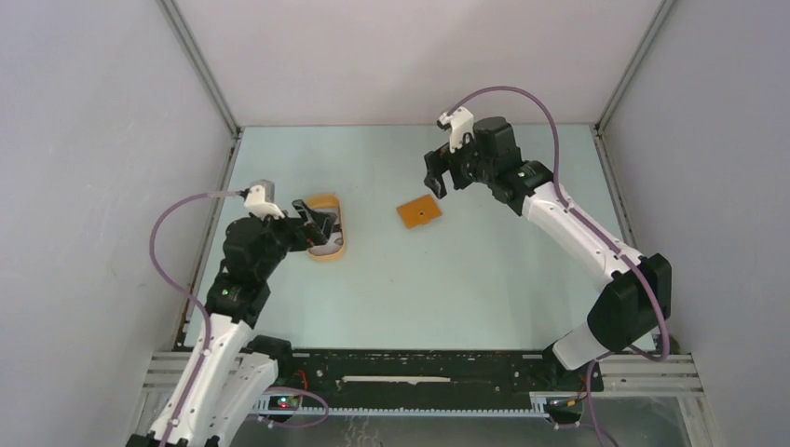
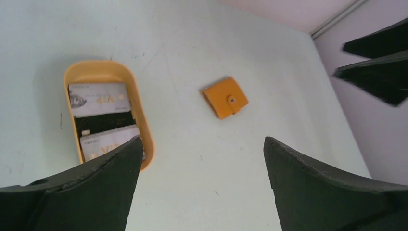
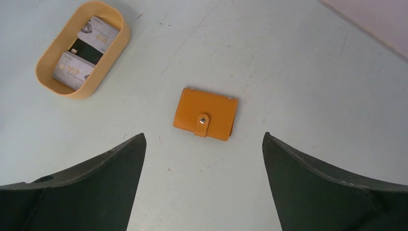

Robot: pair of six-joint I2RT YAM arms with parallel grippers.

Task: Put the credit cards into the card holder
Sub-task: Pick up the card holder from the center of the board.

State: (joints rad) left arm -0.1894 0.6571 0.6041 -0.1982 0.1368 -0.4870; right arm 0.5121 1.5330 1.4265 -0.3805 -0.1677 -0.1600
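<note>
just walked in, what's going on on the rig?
Nothing is held yet. Both grippers are open. The left gripper hangs over the tray, where the cards lie. The right gripper is up near the wallet. The wallet lies closed mid-table, tab snapped, apart from the tray.

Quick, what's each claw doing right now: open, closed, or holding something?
Left claw: open, holding nothing.
Right claw: open, holding nothing.
</note>
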